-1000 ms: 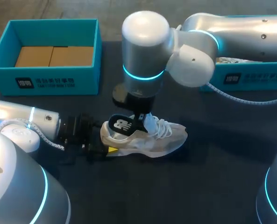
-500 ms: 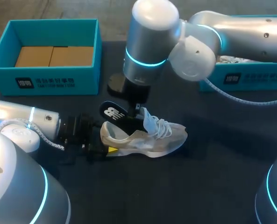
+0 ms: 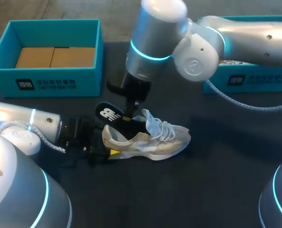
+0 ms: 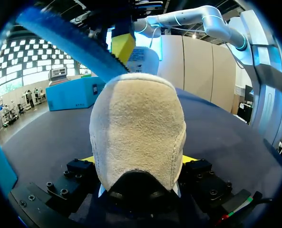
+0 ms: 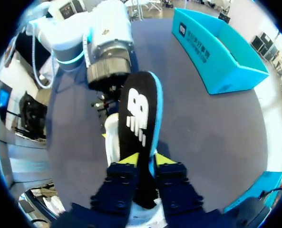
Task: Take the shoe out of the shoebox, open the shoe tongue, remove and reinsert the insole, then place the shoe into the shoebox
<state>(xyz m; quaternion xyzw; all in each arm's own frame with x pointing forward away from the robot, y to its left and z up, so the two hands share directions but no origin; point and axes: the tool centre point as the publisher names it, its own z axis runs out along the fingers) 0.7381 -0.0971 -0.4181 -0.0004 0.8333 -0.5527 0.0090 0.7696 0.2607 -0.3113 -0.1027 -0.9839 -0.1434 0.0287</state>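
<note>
Black insole, sticking out of the shoe, pinched by right end effector; left end effector clamps the heel.

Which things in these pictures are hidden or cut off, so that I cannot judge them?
1. Head view: the right arm covers most of the right shoebox; its contents are unclear.
2. Head view: the insole has its lower end hidden inside the shoe.
3. Left wrist view: the shoe's heel hides its toe and laces.
</note>
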